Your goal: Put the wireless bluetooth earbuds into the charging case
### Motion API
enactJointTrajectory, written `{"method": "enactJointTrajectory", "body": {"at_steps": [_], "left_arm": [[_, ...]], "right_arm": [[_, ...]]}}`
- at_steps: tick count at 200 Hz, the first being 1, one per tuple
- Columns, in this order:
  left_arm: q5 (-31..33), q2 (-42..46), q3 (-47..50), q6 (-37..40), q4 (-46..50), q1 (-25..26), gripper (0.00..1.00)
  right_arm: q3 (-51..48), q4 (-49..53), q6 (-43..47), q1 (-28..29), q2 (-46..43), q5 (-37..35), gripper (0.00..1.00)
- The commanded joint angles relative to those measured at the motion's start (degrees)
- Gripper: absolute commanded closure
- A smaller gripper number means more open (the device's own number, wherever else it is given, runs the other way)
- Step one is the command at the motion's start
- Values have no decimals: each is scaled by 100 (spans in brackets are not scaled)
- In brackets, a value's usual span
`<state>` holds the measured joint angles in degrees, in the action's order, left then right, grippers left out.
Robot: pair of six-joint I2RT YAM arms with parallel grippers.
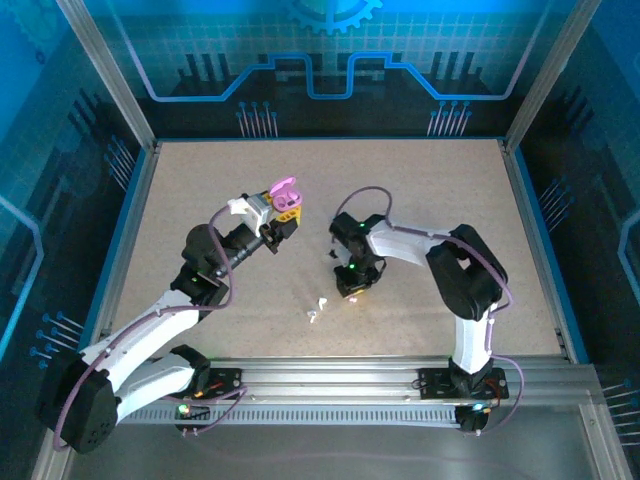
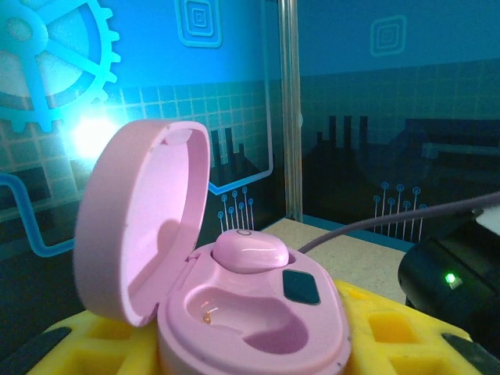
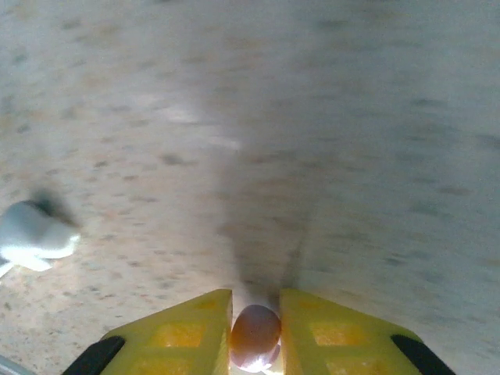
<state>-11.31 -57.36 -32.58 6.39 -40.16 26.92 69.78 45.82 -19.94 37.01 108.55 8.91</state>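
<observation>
— While the left gripper [image 1: 288,208] clamps the open pink case [image 2: 258,328], one bud [image 2: 250,251] seated, what's next?
— Likely the right gripper [image 3: 255,303], pinched on the second pink bud [image 3: 255,334], opens and closes on it again at the table.

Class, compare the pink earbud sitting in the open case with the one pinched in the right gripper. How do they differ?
The seated earbud rests in a socket of the open pink case; the held earbud is clamped between the yellow fingers of the right gripper. The seated one looks pale, glossy pink; the held one looks darker, shadowed. Both are small rounded buds.
</observation>
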Motion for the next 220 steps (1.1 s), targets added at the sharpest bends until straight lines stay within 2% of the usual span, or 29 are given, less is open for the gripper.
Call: {"method": "enactJointTrajectory", "body": {"at_steps": [1,68,183,220], "left_arm": [[26,27,16,46,-150,18,65],[24,6,24,24,-174,18,66],[15,-12,30,11,-193,16,65],[15,-19,23,6,-172,23,65]], "right_arm": [[-155,48,-386,-295,-113,-111,78],[143,490,-496,-174,188,-565,71],[342,766,-816,184,495,-1149,75],[335,719,-854,229,336,-1207,79]]}}
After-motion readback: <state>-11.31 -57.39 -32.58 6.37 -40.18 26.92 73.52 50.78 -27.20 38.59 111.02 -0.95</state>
